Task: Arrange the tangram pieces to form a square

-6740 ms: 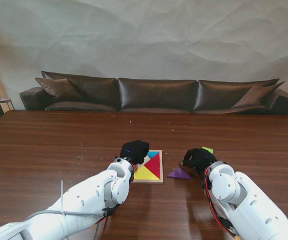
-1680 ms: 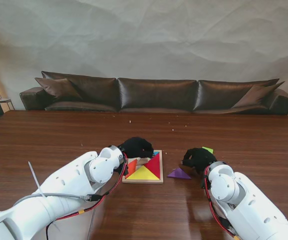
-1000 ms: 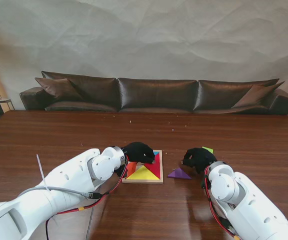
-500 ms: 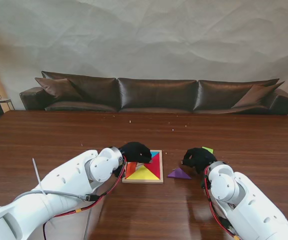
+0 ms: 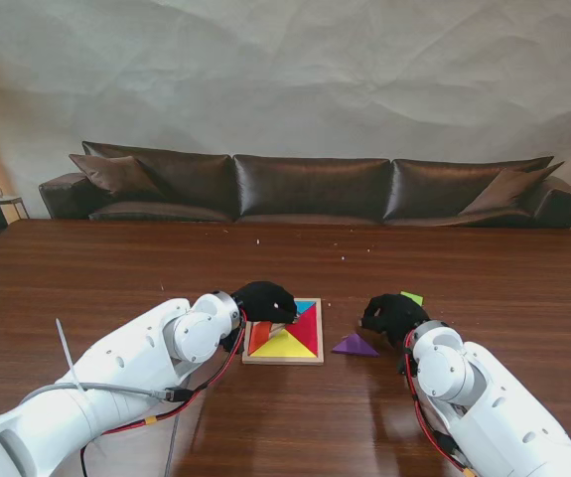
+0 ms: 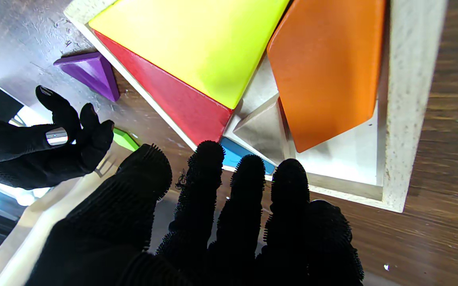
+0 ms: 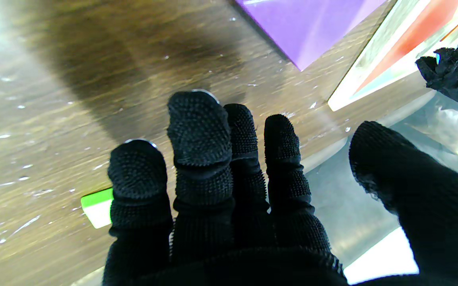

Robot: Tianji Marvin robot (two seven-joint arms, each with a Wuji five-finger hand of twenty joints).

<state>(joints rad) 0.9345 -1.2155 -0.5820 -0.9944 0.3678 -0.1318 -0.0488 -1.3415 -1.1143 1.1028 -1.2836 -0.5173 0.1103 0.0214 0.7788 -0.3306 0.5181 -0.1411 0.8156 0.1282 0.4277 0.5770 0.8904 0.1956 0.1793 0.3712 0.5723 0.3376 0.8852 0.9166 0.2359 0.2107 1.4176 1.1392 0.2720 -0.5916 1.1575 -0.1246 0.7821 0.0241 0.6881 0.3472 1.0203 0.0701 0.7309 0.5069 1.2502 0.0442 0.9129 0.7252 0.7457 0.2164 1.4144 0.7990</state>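
Inside the tray (image 5: 283, 360), the orange piece (image 6: 326, 71) is laid lengthwise along its left wall. Both the left hand (image 5: 266, 300) and right hand (image 5: 394, 315) are spread, empty, over the brown table (image 5: 86, 288).

Brown sofa (image 5: 310, 189) — wooden table (image 5: 116, 278)

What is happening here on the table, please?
A two-armed robot is putting tangram pieces into a square tray. The yellow, red, orange and blue pieces lie in the tray, but part of its floor is bare. The left hand is over the tray's far side, fingers spread, holding nothing. The right hand is open over the table, between the purple piece and the green piece, which both lie outside the tray.
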